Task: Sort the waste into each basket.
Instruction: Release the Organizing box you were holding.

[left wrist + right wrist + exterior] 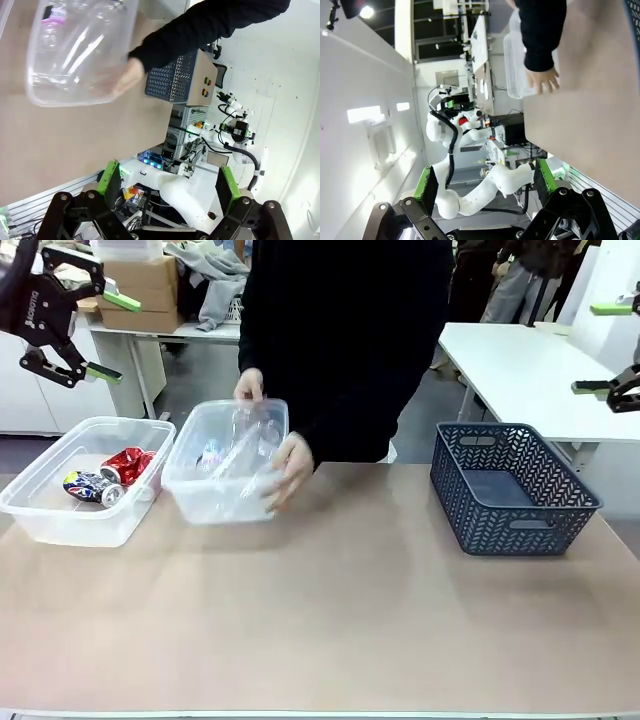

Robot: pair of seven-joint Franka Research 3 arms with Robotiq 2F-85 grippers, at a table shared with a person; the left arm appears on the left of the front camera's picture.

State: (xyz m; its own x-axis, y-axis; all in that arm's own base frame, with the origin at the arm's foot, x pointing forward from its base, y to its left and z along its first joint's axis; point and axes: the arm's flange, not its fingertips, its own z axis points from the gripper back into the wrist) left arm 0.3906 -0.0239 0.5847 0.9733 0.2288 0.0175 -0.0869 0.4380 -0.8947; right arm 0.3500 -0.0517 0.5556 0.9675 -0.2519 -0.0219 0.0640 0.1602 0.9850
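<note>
Both tools [88,328] [612,348] hang wide and empty; the left one is nearer the 2 tubs [40,510] [215,505], above the cans [110,477].

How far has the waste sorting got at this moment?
Apparently finished: the red can and blue-yellow can lie in the left tub, and clear bottles in the second tub, which the person's hands hold. No waste shows loose on the table. Both grippers, left and right, hang open and raised.
</note>
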